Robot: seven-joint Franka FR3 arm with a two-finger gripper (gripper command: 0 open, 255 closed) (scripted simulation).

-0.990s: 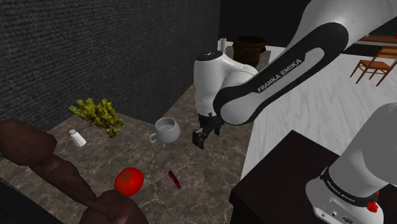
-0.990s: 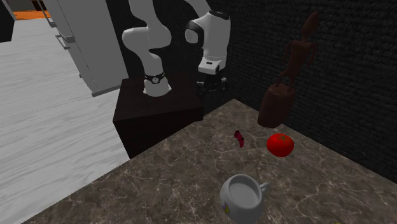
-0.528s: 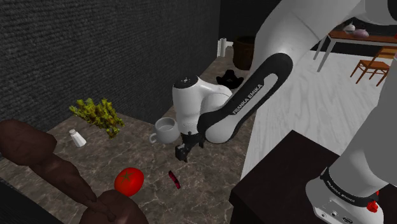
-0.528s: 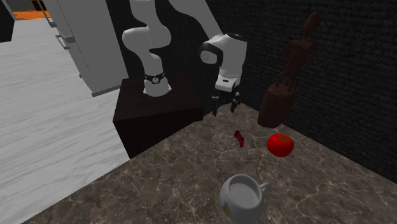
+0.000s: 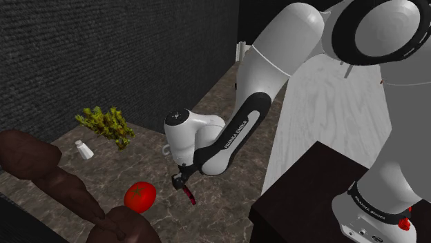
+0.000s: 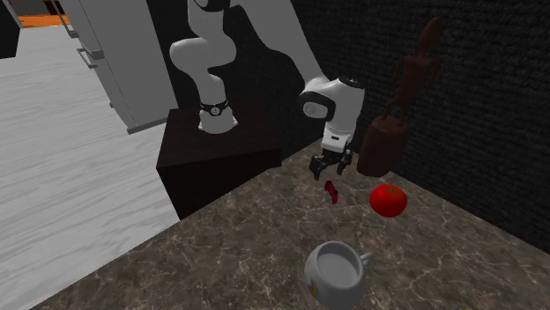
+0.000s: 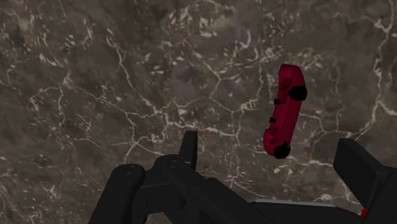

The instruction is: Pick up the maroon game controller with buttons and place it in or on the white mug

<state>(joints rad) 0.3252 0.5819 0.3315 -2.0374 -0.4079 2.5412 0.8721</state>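
The maroon game controller (image 7: 285,111) with black buttons lies flat on the dark marble top (image 7: 127,83). My gripper (image 7: 273,159) hovers open just above it, and the controller's near end sits between the two black fingers without touching either. In the shoulder view the gripper (image 5: 181,181) hangs right over the controller (image 5: 189,196). In the second exterior view the gripper (image 6: 330,169) stands a little above the controller (image 6: 332,191). The white mug (image 6: 335,271) stands upright and empty near that view's front edge, well apart from the controller.
A red tomato (image 5: 140,196) lies close beside the controller. A large brown figure (image 5: 41,172) stands at the shoulder view's lower left. A green sprig (image 5: 107,124) and a small white shaker (image 5: 83,149) sit by the dark wall. The dark stand (image 5: 311,200) borders the marble top.
The arm has swung down and in over the marble top toward the controller. The gripper has dropped to just above the controller and has stayed open.
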